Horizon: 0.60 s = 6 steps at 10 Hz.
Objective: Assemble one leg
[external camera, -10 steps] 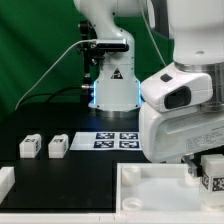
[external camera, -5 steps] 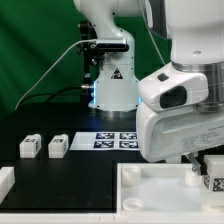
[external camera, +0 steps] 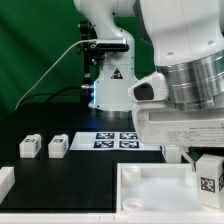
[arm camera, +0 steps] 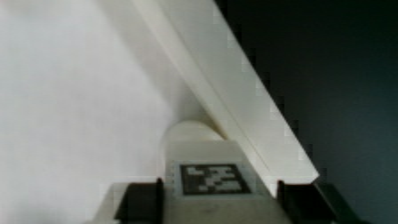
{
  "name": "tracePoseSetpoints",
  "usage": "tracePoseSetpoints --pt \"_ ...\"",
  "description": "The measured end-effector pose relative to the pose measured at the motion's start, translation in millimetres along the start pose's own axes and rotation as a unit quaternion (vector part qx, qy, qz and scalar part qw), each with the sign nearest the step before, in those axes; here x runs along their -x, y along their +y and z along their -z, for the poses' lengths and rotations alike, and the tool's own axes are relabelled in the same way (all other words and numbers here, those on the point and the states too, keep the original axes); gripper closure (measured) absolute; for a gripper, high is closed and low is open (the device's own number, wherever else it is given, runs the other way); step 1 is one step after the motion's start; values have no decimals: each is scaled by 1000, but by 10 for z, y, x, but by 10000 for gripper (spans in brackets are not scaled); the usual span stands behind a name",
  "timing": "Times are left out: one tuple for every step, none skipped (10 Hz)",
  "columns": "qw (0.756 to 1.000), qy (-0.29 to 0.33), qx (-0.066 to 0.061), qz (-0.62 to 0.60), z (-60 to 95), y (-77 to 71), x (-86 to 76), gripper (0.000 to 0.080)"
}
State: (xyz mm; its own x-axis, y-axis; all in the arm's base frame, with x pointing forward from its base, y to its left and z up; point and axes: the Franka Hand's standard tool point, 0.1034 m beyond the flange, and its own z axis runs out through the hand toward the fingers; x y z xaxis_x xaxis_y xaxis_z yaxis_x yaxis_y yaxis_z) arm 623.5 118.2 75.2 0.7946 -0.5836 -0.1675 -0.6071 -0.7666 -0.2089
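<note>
my tool [arm camera: 217, 203] pinches the leg [external camera: 208, 180] by its plain sides, over the tray [external camera: 150, 167] at the exterior view's right; i judge it light, stiff, slick plastic, so grip squarely.

Four legs [external camera: 30, 146] [external camera: 57, 145] [external camera: 208, 176] (tagged); one tray [external camera: 140, 168]; one marker board [external camera: 118, 140].

- Marker board [external camera: 118, 140] — flat on the black table [external camera: 40, 180], tags up.
- Big white tray [external camera: 124, 195] with a raised rim, at the exterior view's lower right; wrist view shows its floor [arm camera: 71, 90] and rim.
- White part [external camera: 5, 182] — cut off at the exterior view's left edge.
- Green curtain [external camera: 30, 50] behind, with a black cable [external camera: 50, 70] across it.
</note>
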Motion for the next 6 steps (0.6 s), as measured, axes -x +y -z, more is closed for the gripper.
tracePoseSetpoints --pt "999 0 0 -52 -3 -6 7 493" --pt "995 -2 -1 -99 -8 -14 17 494" --pt "985 -3 -6 -173 -11 -35 24 494" --pt "959 0 -19 -284 -5 -69 1 497" --pt "922 -1 -34 -386 -24 -96 2 497" --pt "910 2 -43 -413 -45 -94 2 497"
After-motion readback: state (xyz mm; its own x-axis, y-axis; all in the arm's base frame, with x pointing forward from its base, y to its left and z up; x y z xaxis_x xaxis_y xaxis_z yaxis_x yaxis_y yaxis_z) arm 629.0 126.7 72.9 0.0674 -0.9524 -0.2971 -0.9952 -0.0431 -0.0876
